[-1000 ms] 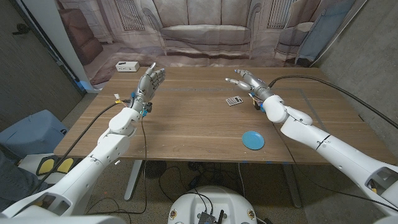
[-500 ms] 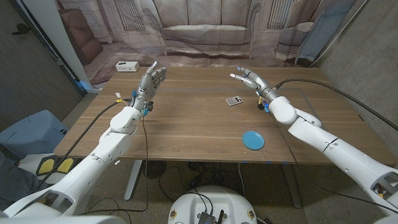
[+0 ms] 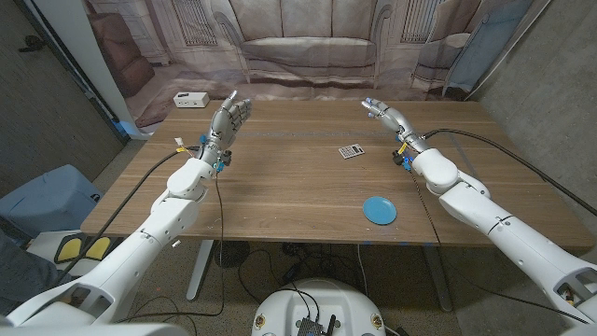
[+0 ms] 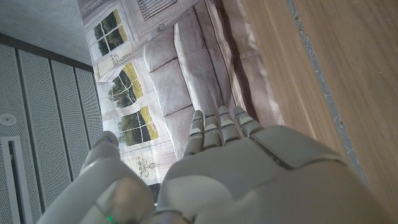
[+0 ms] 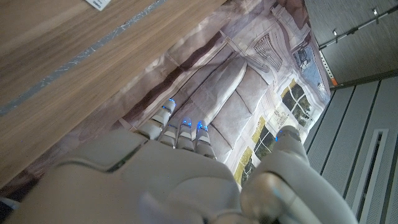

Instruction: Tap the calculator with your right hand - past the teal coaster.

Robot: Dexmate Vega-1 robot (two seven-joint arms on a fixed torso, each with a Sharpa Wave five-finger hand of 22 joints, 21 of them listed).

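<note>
Hovering right hand [image 3: 386, 115] above the far part of the surface [image 3: 280, 177], fingers apart, holding nothing. Calculator [image 3: 350, 151] lies flat near it, toward the middle, apart from the hand. Teal coaster [image 3: 379, 209] sits nearer the front edge, well apart from the calculator. Left hand [image 3: 227, 119] raised, fingers spread, empty. White box [image 3: 190, 99] at the far left corner.

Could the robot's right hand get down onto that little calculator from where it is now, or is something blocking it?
Probably yes. The right hand is raised and open, just beyond and to the side of the calculator, with only bare table between them. The teal coaster lies nearer the robot, out of the way.
</note>
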